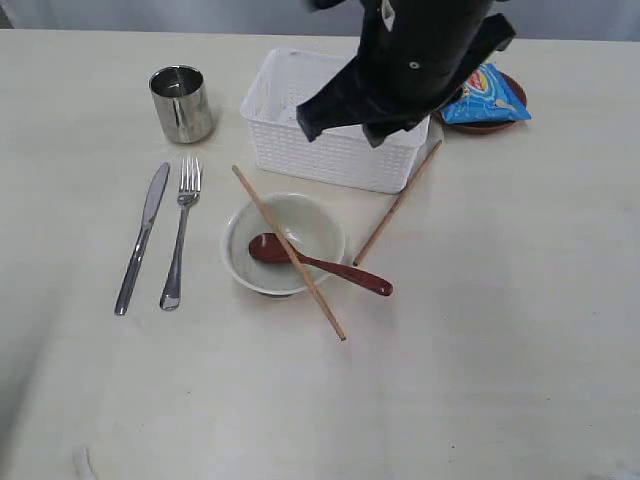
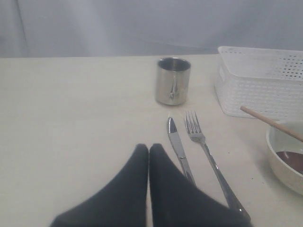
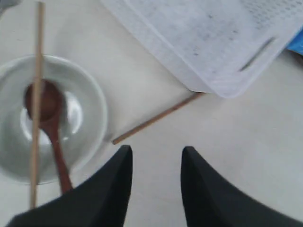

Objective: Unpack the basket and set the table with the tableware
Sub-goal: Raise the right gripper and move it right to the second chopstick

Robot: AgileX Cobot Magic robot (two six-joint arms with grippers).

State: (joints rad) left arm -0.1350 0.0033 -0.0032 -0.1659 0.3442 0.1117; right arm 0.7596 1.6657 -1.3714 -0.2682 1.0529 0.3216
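Note:
The white basket stands at the back of the table. A steel cup, knife and fork lie left of it. In front sits the off-white bowl with the dark red spoon in it and one chopstick laid across it. A second chopstick lies by the basket's corner. My right gripper hangs open and empty above bare table, between bowl and basket. My left gripper is shut on nothing, held well above the table, facing the knife and fork.
A small brown plate at the back right carries a blue snack packet. My right arm hides much of the basket's inside in the exterior view. A small white scrap lies at the front left edge.

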